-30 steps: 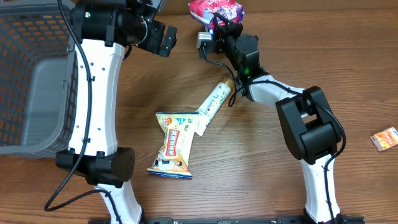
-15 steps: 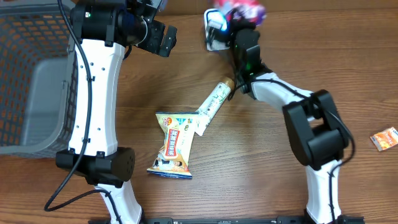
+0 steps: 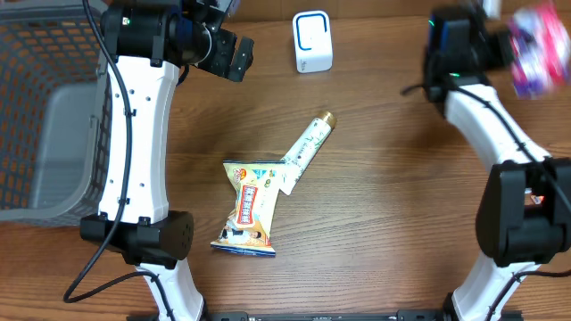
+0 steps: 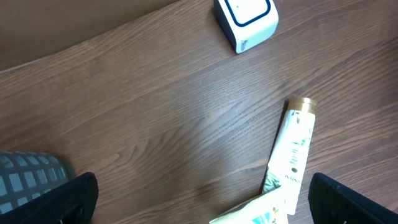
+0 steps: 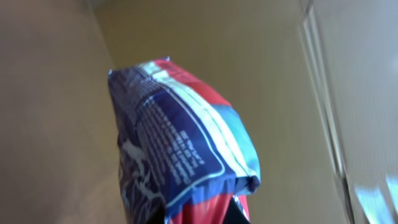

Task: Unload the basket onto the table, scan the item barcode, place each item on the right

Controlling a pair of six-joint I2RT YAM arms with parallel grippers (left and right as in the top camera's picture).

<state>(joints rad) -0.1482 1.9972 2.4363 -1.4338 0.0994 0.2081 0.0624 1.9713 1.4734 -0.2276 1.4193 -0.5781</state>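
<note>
A red and blue snack bag (image 3: 540,55) hangs blurred at the far right in the overhead view, with my right gripper (image 3: 510,49) shut on its lower end. Seen from the right wrist, the bag (image 5: 180,143) fills the frame above the right gripper (image 5: 205,214), printed blue side showing, against a tan wall. The white scanner (image 3: 312,41) with a blue outline stands at the back middle of the table, well left of the bag. My left gripper (image 3: 234,55) hovers open and empty at the back left; its wrist view shows the scanner (image 4: 247,22) beyond the open left gripper (image 4: 202,205).
A yellow snack bag (image 3: 250,207) lies mid-table with its top corner resting on a cream tube (image 3: 306,147). The tube (image 4: 291,146) also lies between the left fingers' line of sight. A grey mesh basket (image 3: 45,116) fills the left side.
My right arm swung the red and blue bag from above the scanner far to the right, uncovering the scanner. The left arm has stayed still.
</note>
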